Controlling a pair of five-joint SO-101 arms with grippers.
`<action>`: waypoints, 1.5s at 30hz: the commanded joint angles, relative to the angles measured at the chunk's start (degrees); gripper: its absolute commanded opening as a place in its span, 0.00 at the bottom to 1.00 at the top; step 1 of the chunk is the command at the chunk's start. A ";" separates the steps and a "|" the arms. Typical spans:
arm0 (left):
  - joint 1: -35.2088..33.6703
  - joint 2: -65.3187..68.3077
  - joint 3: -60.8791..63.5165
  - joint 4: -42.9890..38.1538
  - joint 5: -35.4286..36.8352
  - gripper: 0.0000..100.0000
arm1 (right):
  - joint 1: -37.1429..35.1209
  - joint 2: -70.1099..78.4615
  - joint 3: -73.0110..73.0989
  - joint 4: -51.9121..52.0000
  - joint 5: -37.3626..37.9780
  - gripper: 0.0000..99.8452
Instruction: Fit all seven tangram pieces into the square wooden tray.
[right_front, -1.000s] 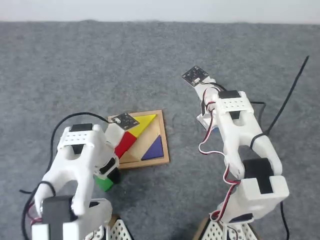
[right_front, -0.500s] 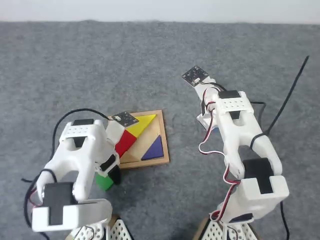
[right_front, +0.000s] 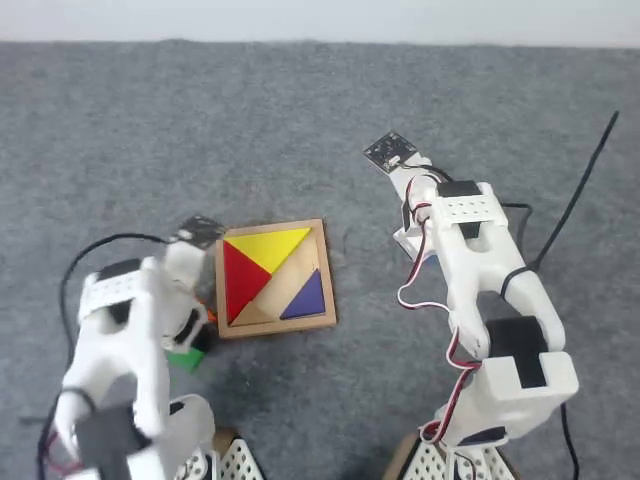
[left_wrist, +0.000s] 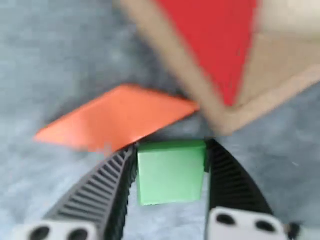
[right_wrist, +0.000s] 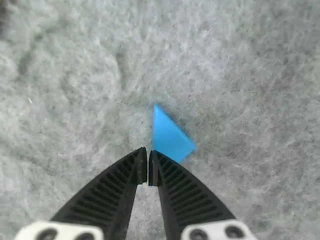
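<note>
A grey felt surface (right_front: 150, 120) covered the table. The square wooden tray (right_front: 275, 327) lay near its middle, holding a red triangle (right_front: 240, 285), a yellow triangle (right_front: 268, 247) and a purple triangle (right_front: 308, 297). Just outside one tray corner, the left gripper (left_wrist: 171, 146) clasped a green square (left_wrist: 171, 172) beside an orange parallelogram (left_wrist: 117, 117). The right gripper (right_wrist: 148, 152), jaws pressed together, hung well away from the tray, by a small blue triangle (right_wrist: 167, 135).

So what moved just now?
The left claw slid left, off the wooden tray, uncovering the red triangle; it grips the green square. The right claw, yellow triangle and purple triangle stayed put.
</note>
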 joint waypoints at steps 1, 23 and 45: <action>-5.10 -10.20 0.13 -0.79 0.53 0.20 | 0.84 -3.74 -0.35 0.22 -0.18 0.03; -14.86 -18.20 -11.65 19.43 10.73 0.21 | 0.84 -3.74 -0.26 0.31 -0.26 0.03; -10.73 -17.85 0.31 7.47 0.70 0.24 | 0.84 -3.74 1.58 -2.95 -0.18 0.03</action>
